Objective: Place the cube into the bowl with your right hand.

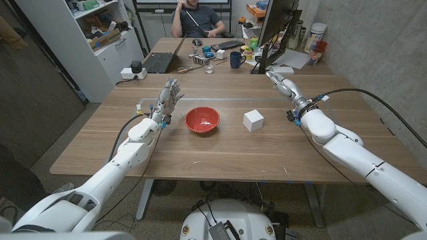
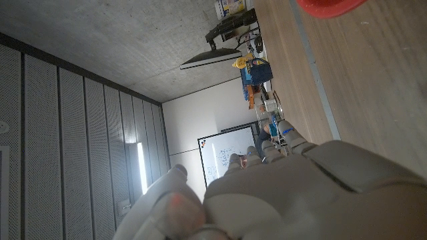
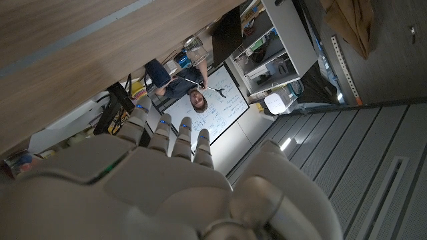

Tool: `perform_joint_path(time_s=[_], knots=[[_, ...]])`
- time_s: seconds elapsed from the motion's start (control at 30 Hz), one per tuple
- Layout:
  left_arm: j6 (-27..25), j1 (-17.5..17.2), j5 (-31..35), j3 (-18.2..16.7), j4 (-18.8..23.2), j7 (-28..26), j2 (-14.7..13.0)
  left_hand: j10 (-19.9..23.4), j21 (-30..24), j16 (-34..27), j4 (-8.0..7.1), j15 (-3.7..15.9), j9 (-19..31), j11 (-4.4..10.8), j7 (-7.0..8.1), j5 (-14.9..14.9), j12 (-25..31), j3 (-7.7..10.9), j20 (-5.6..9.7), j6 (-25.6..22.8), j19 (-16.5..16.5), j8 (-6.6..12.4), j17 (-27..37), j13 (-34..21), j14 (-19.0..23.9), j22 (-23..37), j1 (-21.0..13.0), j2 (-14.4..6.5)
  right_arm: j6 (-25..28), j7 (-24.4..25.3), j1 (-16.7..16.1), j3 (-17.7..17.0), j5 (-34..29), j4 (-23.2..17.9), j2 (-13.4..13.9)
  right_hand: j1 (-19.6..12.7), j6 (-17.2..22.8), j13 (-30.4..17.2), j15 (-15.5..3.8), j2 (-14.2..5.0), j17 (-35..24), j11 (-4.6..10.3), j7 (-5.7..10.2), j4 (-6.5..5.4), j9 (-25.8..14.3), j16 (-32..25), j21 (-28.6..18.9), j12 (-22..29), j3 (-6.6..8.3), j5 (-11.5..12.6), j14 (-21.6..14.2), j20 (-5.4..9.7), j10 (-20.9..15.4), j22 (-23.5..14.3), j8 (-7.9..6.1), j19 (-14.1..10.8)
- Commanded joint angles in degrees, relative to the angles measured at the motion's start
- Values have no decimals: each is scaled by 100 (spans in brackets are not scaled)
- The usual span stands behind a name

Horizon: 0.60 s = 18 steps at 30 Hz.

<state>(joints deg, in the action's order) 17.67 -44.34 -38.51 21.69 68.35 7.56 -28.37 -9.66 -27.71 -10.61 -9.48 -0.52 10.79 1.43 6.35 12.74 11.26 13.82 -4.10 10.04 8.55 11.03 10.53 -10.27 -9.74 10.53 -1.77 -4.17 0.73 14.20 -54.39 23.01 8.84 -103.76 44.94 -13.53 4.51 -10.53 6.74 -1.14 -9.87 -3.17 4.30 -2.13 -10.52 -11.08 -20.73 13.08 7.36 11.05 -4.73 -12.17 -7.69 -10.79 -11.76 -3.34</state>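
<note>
A white cube stands on the wooden table, just right of a red bowl near the middle. The bowl's rim also peeks in at the edge of the left wrist view. My right hand is raised to the right of and beyond the cube, fingers stretched out and apart, holding nothing; its palm shows in the right wrist view. My left hand stands left of the bowl with fingers spread forward, empty; its palm shows in the left wrist view.
At the table's far end are a laptop, a keyboard, a dark mug, a monitor and small items. A person sits beyond them. A power strip lies at the far left.
</note>
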Motion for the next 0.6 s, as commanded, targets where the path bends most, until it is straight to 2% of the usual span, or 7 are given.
perform_joint_path(time_s=[0.03,0.2,0.4,0.47,0.53,0.6], knots=[[71,102,-44,3,-182,224,33,-354,14,-39,-8,8,20,-8,19,34,30,-5,10,380,12,33,31,-23,-321,26,6,-188,631,96,20,171,-860,-790,310,-40,70,-23,-12,36,-16,-11,-17,34,-28,-18,25,21,9,45,-54,-23,-52,-14,-44,-44],[78,156,-42,18,-260,280,54,-361,17,-39,-9,7,20,-18,20,34,27,-8,10,365,8,38,32,-23,-319,27,6,-189,768,257,-9,220,-1248,-931,328,-68,73,-23,-22,44,-16,5,-13,56,-28,-14,32,18,10,51,-66,-25,-55,-13,-40,-58],[87,169,-45,15,-281,284,66,-345,23,-39,-9,6,20,-15,11,34,33,-12,10,319,6,53,32,-24,-318,27,7,-191,1051,184,27,289,-1647,-1125,424,-162,138,-22,-56,34,-15,19,30,117,-28,-25,45,42,34,64,-149,-24,-141,-11,-56,-100],[74,171,-53,17,-287,296,66,-344,26,-39,-9,5,20,-16,14,33,33,-14,5,297,7,61,32,-24,-317,27,7,-191,1376,162,79,399,-2009,-1273,496,-196,143,-22,-65,26,-15,33,27,137,-27,-26,47,46,45,67,-168,-22,-159,-11,-56,-118],[45,160,-48,20,-258,282,51,-342,26,-40,-9,7,20,-15,13,33,33,-15,9,276,2,67,32,-24,-315,27,7,-192,1409,74,113,433,-2112,-1305,543,-247,167,-21,-75,15,-14,46,51,168,-27,-19,50,51,62,69,-174,-21,-181,-10,-62,-140],[44,149,-56,10,-251,250,62,-343,28,-41,-10,7,21,-2,16,33,32,-17,6,259,-3,71,32,-24,-313,27,7,-193,1669,1,167,532,-2385,-1418,585,-307,195,-21,-73,3,-14,50,67,205,-27,-13,56,56,83,70,-181,-22,-206,-8,-70,-158]])
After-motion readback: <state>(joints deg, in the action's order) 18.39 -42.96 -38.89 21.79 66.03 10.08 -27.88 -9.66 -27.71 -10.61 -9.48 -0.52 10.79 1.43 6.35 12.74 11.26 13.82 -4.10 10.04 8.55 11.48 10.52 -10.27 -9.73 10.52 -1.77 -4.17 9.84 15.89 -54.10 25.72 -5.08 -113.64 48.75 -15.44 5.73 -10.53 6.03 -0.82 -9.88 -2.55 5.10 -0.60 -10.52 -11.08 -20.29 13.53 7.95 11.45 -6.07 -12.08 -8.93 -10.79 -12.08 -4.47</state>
